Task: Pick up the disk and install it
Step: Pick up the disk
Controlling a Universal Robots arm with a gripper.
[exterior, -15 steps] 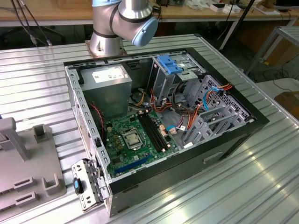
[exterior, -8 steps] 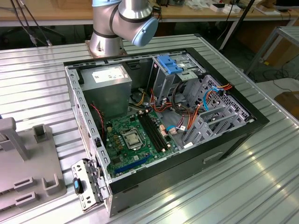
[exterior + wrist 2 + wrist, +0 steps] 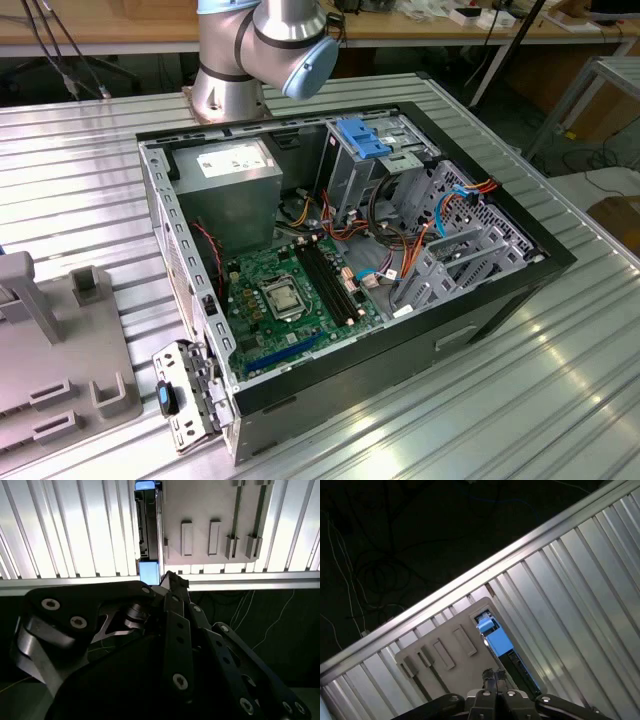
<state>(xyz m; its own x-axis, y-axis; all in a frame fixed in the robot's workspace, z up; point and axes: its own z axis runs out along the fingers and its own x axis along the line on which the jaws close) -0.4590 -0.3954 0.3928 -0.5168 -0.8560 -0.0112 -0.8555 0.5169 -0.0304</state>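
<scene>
The disk [image 3: 148,527] stands on edge in a slot of a grey plastic holder [image 3: 210,510], its dark body framed by bright blue carrier ends. In the first wrist view the disk [image 3: 496,639] shows its blue end beside the holder [image 3: 450,650]. My gripper [image 3: 172,580] hovers above the holder's edge, just short of the disk's near blue end and apart from it. In both wrist views the black fingertips sit together, so the gripper [image 3: 493,672] is shut with nothing between them.
An open computer case [image 3: 480,300] lies on the ribbed metal table [image 3: 560,400], showing the motherboard [image 3: 290,295], power supply [image 3: 235,185], a pale blue latch piece [image 3: 362,138] and drive cages [image 3: 470,250]. The arm's base [image 3: 245,60] stands behind it. The grey holder [image 3: 60,370] lies at the exterior view's left.
</scene>
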